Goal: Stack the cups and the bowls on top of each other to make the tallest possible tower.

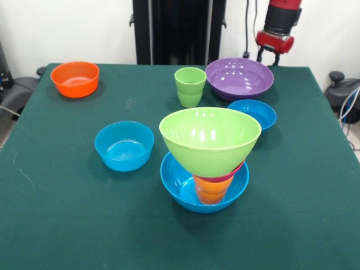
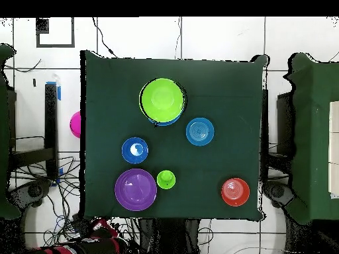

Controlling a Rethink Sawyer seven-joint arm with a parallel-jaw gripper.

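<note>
A tower stands near the table's middle: a large blue bowl (image 1: 180, 188) holds an orange cup (image 1: 211, 191), a pink-red bowl (image 1: 225, 176) sits over it, and a large lime green bowl (image 1: 210, 138) (image 2: 162, 99) tops it, tilted a little. Loose on the cloth are a light green cup (image 1: 190, 85) (image 2: 165, 179), a wide purple bowl (image 1: 239, 77) (image 2: 136, 189), two small blue bowls (image 1: 124, 145) (image 1: 252, 112) and an orange bowl (image 1: 75, 79) (image 2: 235, 192). My gripper (image 1: 269, 56) hangs open and empty level with the tabletop, just past its far edge, just behind the purple bowl.
The green tablecloth (image 1: 67, 214) covers the whole table. A black pedestal (image 1: 179, 31) stands behind the far edge. A pink round thing (image 2: 75, 124) lies off the table beside one edge in the overhead view. Cables run over the floor around the robot's base.
</note>
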